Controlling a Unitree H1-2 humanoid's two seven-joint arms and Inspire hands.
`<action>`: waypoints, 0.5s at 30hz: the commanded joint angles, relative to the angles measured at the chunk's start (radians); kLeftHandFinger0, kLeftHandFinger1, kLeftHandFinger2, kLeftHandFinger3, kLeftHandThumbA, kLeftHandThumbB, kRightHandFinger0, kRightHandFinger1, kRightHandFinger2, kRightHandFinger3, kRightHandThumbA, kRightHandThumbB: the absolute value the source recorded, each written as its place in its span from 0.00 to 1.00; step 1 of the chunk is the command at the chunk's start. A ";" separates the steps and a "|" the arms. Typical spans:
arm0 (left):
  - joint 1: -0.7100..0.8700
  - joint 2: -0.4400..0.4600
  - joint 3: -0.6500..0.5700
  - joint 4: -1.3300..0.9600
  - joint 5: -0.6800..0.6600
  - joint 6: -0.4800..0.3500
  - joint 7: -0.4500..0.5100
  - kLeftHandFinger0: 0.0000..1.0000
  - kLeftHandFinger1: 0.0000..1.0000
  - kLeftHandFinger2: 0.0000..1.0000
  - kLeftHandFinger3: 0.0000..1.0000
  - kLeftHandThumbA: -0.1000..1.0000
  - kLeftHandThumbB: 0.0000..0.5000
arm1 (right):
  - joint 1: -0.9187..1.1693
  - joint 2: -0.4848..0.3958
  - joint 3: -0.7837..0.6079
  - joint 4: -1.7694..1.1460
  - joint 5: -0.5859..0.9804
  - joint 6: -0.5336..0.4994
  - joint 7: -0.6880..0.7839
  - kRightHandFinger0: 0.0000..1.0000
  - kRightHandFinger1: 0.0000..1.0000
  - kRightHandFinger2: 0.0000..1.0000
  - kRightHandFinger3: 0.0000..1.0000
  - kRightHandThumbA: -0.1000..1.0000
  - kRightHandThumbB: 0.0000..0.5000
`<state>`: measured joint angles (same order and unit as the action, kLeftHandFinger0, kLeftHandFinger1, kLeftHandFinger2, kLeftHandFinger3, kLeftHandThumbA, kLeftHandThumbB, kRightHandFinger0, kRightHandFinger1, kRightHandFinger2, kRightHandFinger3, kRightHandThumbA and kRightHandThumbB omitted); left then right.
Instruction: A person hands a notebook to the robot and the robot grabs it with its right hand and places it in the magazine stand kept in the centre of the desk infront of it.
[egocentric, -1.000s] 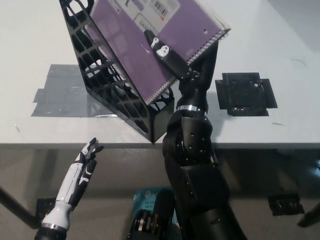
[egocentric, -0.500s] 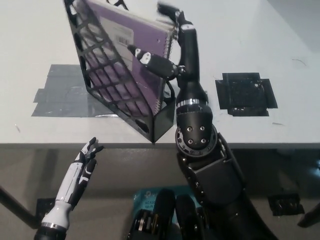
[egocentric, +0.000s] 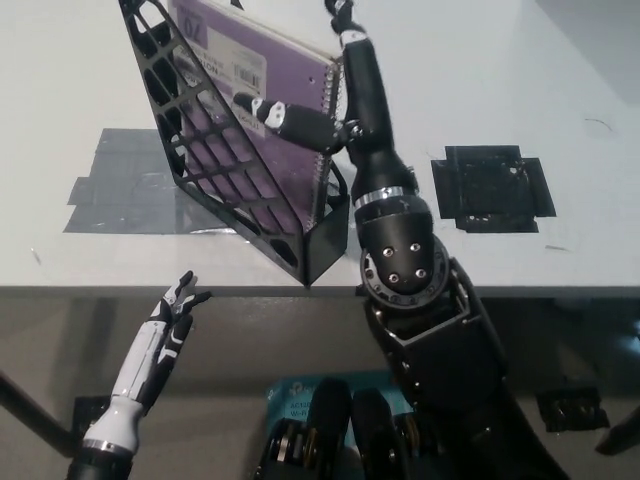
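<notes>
— Where's the notebook (egocentric: 262, 110) now?

— Down inside the magazine stand (egocentric: 225, 160), which sits on the white desk (egocentric: 520, 80) near its front edge. The purple cover leans against the stand's latticed left wall, spiral binding facing right, so the slot appears to carry most of its weight.

— Then why is the right hand (egocentric: 335, 105) there?

— I'd say to steady it while it settles. One black finger (egocentric: 290, 118) lies across the cover, and others reach up past the far right corner, but the fingers are open, no longer clamped on the notebook.

— And the other hand?

— The white left hand (egocentric: 165, 325) hangs below the desk's near edge at the left, fingers slightly apart, holding nothing.

— What's left?

— Drawing the right hand away without tipping the stand, I'd guess.
</notes>
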<state>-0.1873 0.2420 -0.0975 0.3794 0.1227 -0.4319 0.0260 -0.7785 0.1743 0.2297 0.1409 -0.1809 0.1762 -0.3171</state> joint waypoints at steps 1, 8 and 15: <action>-0.047 0.004 0.004 -0.026 -0.008 -0.038 -0.004 1.00 1.00 1.00 1.00 1.00 0.98 | -0.029 -0.008 -0.035 -0.167 -0.015 -0.019 0.030 1.00 1.00 1.00 1.00 1.00 0.60; -0.037 0.003 0.001 -0.029 -0.003 -0.038 -0.007 1.00 1.00 1.00 1.00 1.00 0.97 | 0.050 -0.073 -0.049 -0.540 -0.047 0.029 0.083 1.00 1.00 1.00 1.00 1.00 0.63; 0.016 -0.003 -0.009 -0.039 0.011 -0.038 -0.006 1.00 1.00 1.00 1.00 1.00 1.00 | 0.224 -0.198 -0.055 -0.845 -0.043 0.006 0.157 1.00 1.00 1.00 1.00 1.00 0.62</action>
<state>-0.1868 0.2392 -0.1013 0.3866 0.1244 -0.4313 0.0182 -0.6499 0.0709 0.1994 -0.3581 -0.1900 0.1956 -0.2703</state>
